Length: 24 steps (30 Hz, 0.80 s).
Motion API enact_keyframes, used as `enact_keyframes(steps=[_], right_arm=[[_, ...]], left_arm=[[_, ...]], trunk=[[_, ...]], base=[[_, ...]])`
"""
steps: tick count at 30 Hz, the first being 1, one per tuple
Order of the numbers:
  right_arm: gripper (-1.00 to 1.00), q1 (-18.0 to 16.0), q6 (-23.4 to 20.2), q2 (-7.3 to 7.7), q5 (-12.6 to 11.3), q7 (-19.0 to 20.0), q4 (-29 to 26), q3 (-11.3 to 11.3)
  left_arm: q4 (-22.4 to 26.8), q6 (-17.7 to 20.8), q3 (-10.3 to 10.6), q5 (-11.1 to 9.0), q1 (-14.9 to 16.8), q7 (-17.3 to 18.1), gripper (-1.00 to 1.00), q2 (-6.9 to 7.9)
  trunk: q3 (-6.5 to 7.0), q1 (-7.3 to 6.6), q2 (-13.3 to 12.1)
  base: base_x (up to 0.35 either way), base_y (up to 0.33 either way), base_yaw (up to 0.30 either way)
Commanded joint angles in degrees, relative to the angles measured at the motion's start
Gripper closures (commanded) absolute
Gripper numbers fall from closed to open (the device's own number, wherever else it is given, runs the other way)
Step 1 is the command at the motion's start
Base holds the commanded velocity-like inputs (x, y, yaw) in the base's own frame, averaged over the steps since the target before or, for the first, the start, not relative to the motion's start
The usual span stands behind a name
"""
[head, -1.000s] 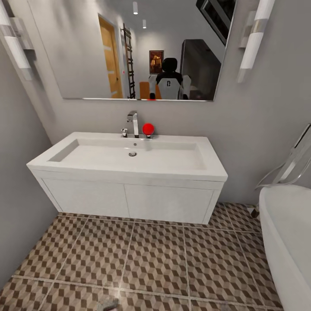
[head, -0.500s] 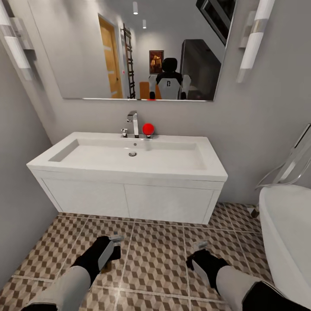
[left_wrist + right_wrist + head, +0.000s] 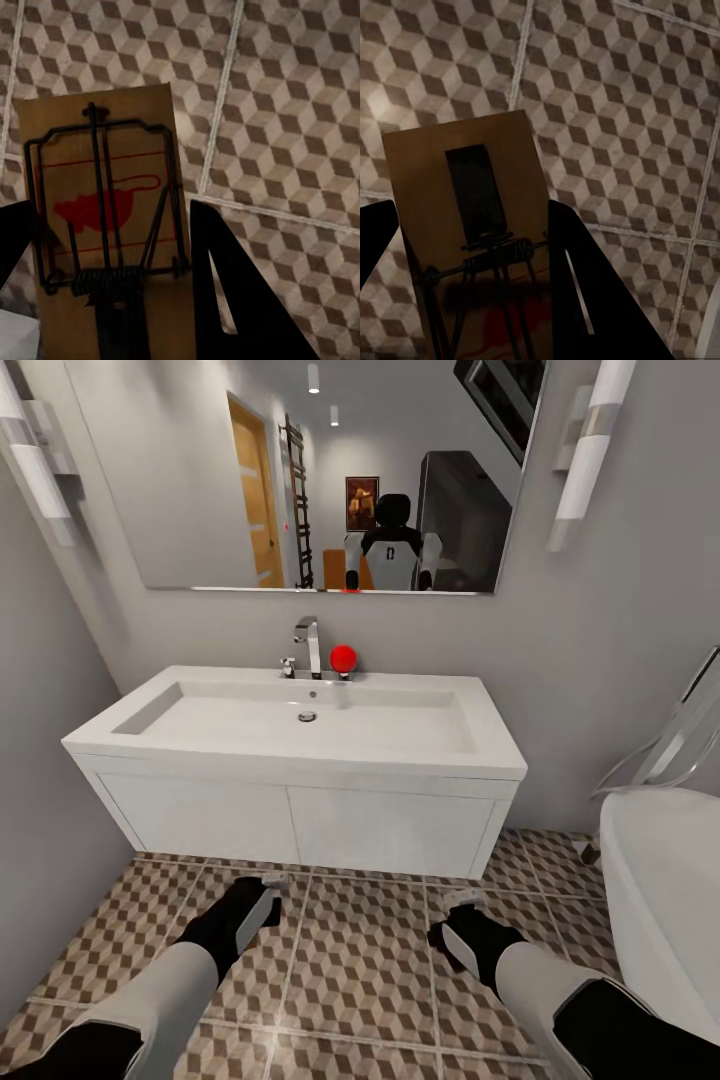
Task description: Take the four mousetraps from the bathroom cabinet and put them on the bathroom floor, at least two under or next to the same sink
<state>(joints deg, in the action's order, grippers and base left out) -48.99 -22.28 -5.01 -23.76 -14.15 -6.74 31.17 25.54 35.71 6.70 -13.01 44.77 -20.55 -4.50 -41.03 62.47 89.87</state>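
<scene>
My left gripper [image 3: 262, 898] reaches out over the bathroom floor [image 3: 360, 960] in front of the white vanity, shut on a mousetrap [image 3: 105, 217], a tan board with a dark wire spring and a red mark. To its right, my right gripper [image 3: 458, 922] is shut on a second mousetrap [image 3: 472, 225]. Both wrist views look past the held boards onto cube-patterned tiles [image 3: 300, 112] [image 3: 622, 112] a short way below. The sink [image 3: 300, 730] with its chrome tap [image 3: 308, 645] stands just beyond both grippers. The cabinet is in view.
A red ball [image 3: 343, 657] sits beside the tap. The white bathtub [image 3: 670, 900] fills the right side, close to my right arm. A grey wall [image 3: 40, 840] closes the left. A mirror [image 3: 330, 470] above the sink reflects the robot.
Both arms have risen into the head view from below and stretched forward towards the vanity, each carrying its mousetrap. The camera has stayed still.
</scene>
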Motion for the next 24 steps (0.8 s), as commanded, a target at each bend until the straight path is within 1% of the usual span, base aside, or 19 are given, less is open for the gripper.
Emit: enact_keyframes(steps=[1, 8, 10, 12, 16, 19, 24], right_arm=[[1.00, 0.0, -0.4, 0.01, -0.6, -0.4, -0.1, 0.5], [1.00, -0.1, -0.6, 0.01, -0.5, -0.1, -0.1, 0.5], [1.00, -0.1, -0.6, 0.01, -0.5, -0.1, -0.1, 0.5], [1.00, -0.1, -0.6, 0.04, -0.5, -0.1, -0.1, 0.5], [1.00, -0.1, -0.6, 0.02, -0.4, 0.0, -0.2, 0.4], [1.00, -0.1, -0.6, 0.01, -0.4, 0.1, -0.2, 0.4], [1.00, -0.1, -0.6, 0.00, -0.4, 0.2, -0.2, 0.4]], left_arm=[[0.2, 0.3, 0.6, -0.4, 0.0, -0.4, 1.00, 0.07], [0.5, 0.2, 1.2, -0.4, 0.2, -0.4, 1.00, -0.17], [0.3, 0.2, 2.7, -0.4, 0.2, -0.4, 1.00, -0.14], [0.2, 0.3, 5.1, -0.4, 0.2, -0.4, 1.00, -0.15], [0.6, 0.2, 8.0, -0.6, 0.2, -0.1, 1.00, -0.15], [0.8, 0.1, 8.6, -0.7, 0.2, 0.0, 1.00, -0.15], [0.9, 0.1, 8.8, -0.9, 0.2, 0.0, 1.00, -0.15]], trunk=[[-0.05, 0.00, 0.0], [-0.05, 0.00, 0.0], [-0.05, 0.00, 0.0], [-0.05, 0.00, 0.0], [-0.05, 0.00, 0.0], [-0.05, 0.00, 0.0], [-0.05, 0.00, 0.0]], base=[[0.000, 0.000, 0.000], [0.000, 0.000, 0.000], [0.000, 0.000, 0.000], [0.000, 0.000, 0.000], [0.000, 0.000, 0.000], [0.000, 0.000, 0.000], [0.000, 0.000, 0.000]])
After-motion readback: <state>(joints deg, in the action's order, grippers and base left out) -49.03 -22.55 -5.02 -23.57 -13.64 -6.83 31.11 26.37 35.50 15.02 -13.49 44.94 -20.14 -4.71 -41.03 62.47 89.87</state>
